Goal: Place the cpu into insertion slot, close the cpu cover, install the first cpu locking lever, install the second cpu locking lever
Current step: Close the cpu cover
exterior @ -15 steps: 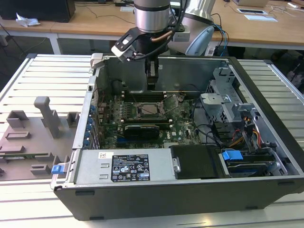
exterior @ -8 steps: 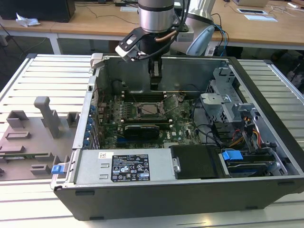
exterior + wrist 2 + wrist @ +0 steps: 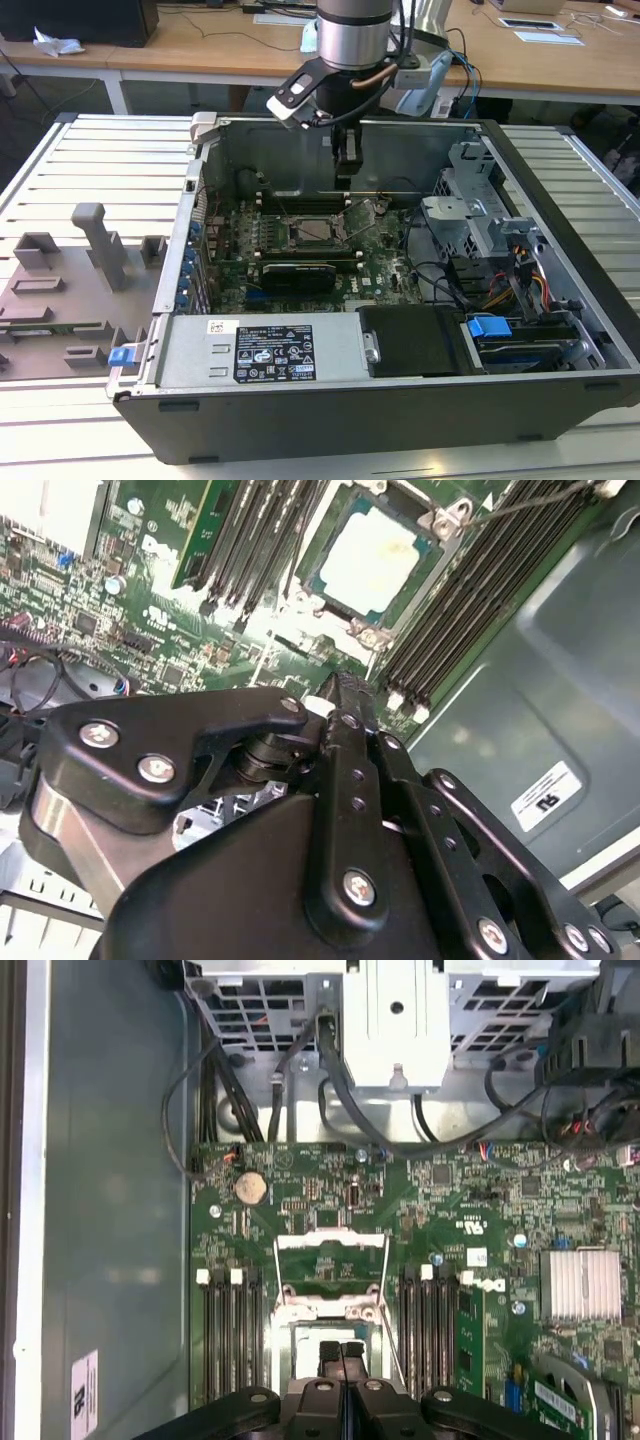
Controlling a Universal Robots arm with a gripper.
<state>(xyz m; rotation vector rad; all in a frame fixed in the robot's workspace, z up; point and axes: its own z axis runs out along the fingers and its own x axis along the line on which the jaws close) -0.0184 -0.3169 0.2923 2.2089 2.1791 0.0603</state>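
Upper centre of the second wrist view: cpu (image 3: 375, 560) lies flat in the insertion slot (image 3: 364, 632), pale top up, square with no long axis, edges skewed to the frame. In the first wrist view the cpu cover (image 3: 330, 1243) stands open mid-frame. The gripper (image 3: 342, 1352) is pinched together and empty, over the slot. Judged step: closing the cover, which calls for a push on its free edge.

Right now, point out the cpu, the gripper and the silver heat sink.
cpu (image 3: 376, 560): second wrist view, middle of its pale metal top.
gripper (image 3: 341, 1351): first wrist view, between its fingertips.
heat sink (image 3: 580, 1285): first wrist view, middle of its fins.
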